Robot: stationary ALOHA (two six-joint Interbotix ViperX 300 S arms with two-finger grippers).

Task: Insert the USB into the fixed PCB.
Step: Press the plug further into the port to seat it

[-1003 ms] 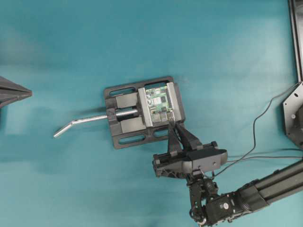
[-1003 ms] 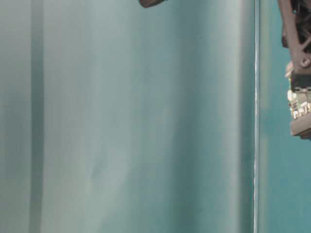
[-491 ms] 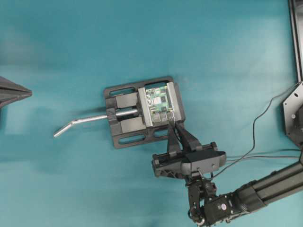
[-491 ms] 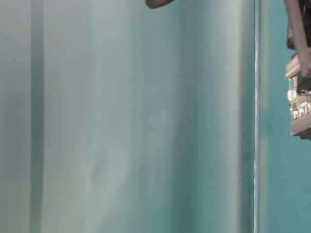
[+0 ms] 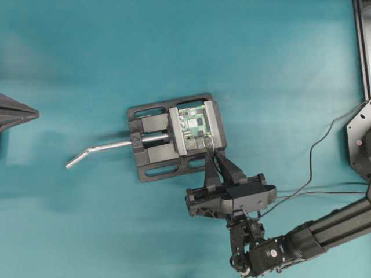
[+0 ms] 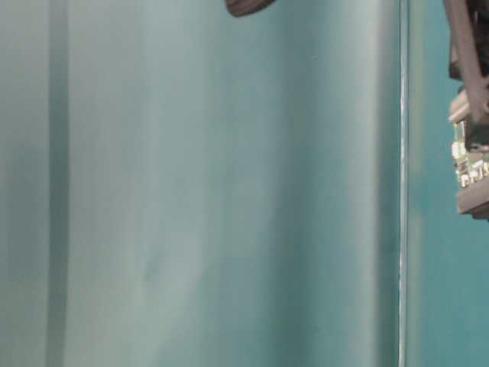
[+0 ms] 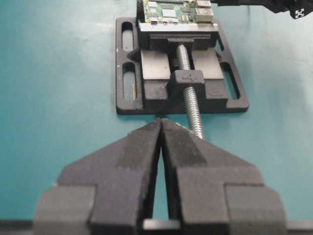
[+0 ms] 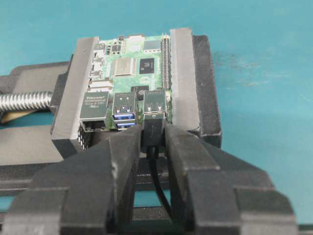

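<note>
One camera looks straight down on the table (image 5: 87,58); another sits low at its edge, close and blurred. Both wrist cameras face the vise (image 7: 146,98) — from opposite ends.

PCB (image 8: 132,68) green | vise (image 5: 152,168) black | table (image 5: 261,58) teal

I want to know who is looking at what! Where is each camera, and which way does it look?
Overhead: high above, looking down on the vise, both arms.
Table-level: low, mostly teal blur; fixed PCB at right edge.
Left wrist: behind the shut left gripper, facing the vise screw.
Right wrist: behind the right gripper, shut on the USB at the board's ports.
Both wrist views share the PCB, from different sides.
</note>
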